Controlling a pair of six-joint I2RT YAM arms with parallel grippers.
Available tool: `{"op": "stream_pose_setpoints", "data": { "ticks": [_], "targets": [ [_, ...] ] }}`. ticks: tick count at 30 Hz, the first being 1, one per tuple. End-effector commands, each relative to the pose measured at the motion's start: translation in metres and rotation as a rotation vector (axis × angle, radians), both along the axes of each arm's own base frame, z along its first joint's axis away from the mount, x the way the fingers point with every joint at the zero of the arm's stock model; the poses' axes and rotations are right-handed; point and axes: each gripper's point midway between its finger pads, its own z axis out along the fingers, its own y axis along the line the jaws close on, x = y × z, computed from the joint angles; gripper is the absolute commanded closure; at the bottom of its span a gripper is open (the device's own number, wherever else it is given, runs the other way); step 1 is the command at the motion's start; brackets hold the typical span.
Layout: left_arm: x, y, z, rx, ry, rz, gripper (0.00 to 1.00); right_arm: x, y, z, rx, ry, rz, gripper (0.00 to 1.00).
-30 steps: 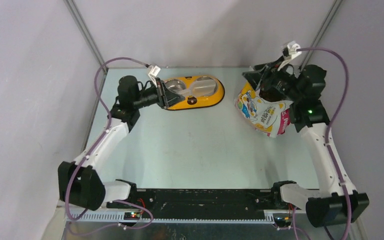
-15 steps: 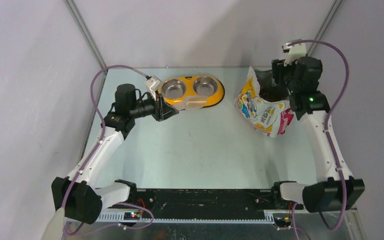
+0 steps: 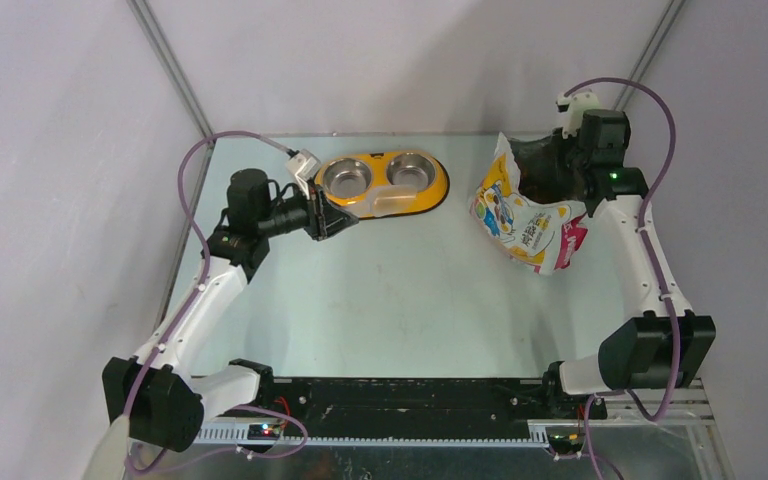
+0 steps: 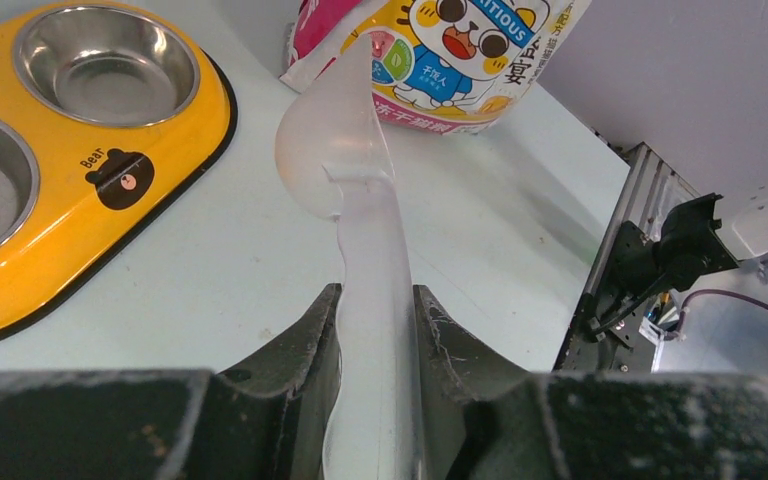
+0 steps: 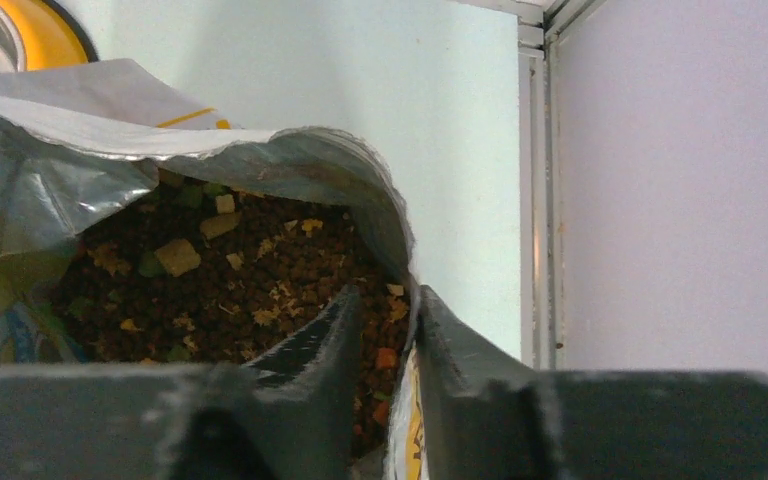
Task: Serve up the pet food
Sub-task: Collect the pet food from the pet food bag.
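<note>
Scooping step: left tool (image 4: 378, 305) grips the scoop (image 4: 335, 150), right tool (image 5: 390, 310) closes on the bag (image 5: 110, 185) rim; next, scoop likely dips into the kibble (image 5: 260, 280)

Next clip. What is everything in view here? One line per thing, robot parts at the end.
table: one, pale greenish white, under everything.
double bowl: one, yellow with two steel cups, far left-centre of the table; no kibble seen in the cups.
scoop: one, clear plastic, beside the double bowl, pointing toward the bag.
bag: one, yellow-white foil with a cartoon cat and pink base, far right, top open.
pet food: many brown pellets with some lighter bits, inside the bag.
cables: two, purple, one along each arm.
left tool: one, black, shut on the scoop's handle.
right tool: one, black, closing on the bag's rim.
</note>
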Motion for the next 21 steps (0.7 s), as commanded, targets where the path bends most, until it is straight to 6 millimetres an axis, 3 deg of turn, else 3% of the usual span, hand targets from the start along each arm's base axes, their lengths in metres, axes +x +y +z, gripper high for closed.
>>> {"op": "stream_pose_setpoints", "data": {
  "ticks": [1,4,14,21],
  "targets": [
    [0.000,0.001,0.013,-0.036,-0.056,0.010,1.00,0.000,0.005,0.025,0.024,-0.054,0.030,0.78],
    [0.000,0.002,0.015,-0.038,-0.063,0.014,1.00,-0.004,0.012,0.029,0.053,-0.055,0.050,0.99],
    [0.000,0.004,0.017,-0.036,-0.082,0.034,1.00,-0.015,0.045,0.042,0.116,-0.069,0.139,1.00],
    [0.006,0.007,0.013,-0.019,-0.075,0.063,1.00,-0.017,0.089,0.038,0.153,-0.057,0.189,1.00]
  ]
}}
